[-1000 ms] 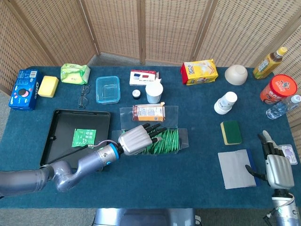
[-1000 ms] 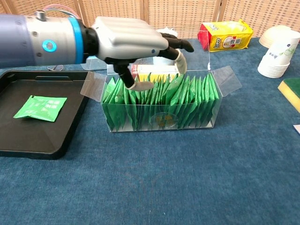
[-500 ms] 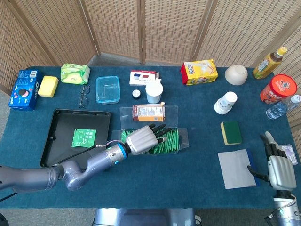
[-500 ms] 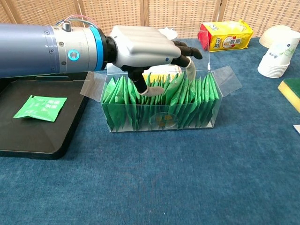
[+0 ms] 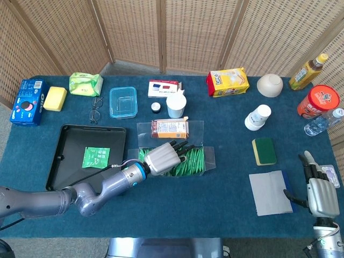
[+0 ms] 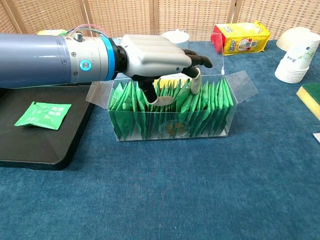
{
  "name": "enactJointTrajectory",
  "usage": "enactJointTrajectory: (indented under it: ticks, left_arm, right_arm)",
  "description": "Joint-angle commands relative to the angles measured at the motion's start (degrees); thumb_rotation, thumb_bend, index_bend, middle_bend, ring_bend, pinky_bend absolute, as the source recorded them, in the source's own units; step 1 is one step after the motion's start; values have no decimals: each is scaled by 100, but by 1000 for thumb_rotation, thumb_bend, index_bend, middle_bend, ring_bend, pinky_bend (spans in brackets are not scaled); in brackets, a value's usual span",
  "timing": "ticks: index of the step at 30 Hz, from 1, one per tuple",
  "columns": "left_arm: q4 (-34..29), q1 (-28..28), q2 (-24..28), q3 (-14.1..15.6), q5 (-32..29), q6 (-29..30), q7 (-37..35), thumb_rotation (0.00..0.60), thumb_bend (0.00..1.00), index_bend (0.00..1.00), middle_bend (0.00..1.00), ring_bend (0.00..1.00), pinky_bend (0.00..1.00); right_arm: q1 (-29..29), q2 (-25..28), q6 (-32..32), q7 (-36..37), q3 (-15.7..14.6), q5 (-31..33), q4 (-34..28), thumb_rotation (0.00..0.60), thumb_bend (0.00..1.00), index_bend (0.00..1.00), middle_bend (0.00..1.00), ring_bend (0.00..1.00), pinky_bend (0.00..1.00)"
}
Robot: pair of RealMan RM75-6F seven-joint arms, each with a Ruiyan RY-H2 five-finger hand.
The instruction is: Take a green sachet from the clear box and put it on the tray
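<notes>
The clear box (image 5: 208, 156) (image 6: 241, 84) stands open at mid-table, packed with upright green sachets (image 5: 192, 162) (image 6: 212, 107). My left hand (image 5: 162, 157) (image 6: 155, 56) hovers palm-down over its left half, thumb and fingers dipping among the sachet tops but still apart, with no sachet pinched between them. The black tray (image 5: 69, 138) (image 6: 27, 147) lies to the left of the box, and one green sachet (image 5: 96, 157) (image 6: 43, 114) lies flat on it. My right hand (image 5: 317, 188) hovers at the table's near right edge, fingers extended and holding nothing.
An orange carton (image 5: 170, 128) lies just behind the box, with a white cup (image 5: 176, 105) and a blue container (image 5: 123, 101) further back. A green sponge (image 5: 264, 151), a grey cloth (image 5: 270, 192) and stacked paper cups (image 5: 258, 117) (image 6: 299, 60) occupy the right side.
My left hand slid right over the box and sank lower, its fingers now among the sachet tops and curling closer together. The right hand barely shifted.
</notes>
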Motion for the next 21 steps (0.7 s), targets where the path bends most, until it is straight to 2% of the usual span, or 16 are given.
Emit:
enactJointTrajectory:
  ticks: [1,7,12,21]
  left_arm:
    - [74,-30,-56,7,-12,-2,-41,600,410,300,0,0,212]
    - [174,-54,-144,23,39,79,-114,600,407,353,8,0,212]
    - [299,-43,-263,37,191,240,-244,600,404,438,77,0,212]
    - [423,-22,-323,39,391,417,-476,600,403,497,118,20,212]
  right_arm:
    - [-5,3,4,0,2,3,1,600,203,0,25,107,198]
    - [-23,4,12,1,-1,9,6,600,203,0,25,107,198]
    - [-30,13,23,-11,5,5,-6,600,203,0,25,107,198]
    - [-29,8,10,-24,10,9,-10,600,203,0,25,107,198]
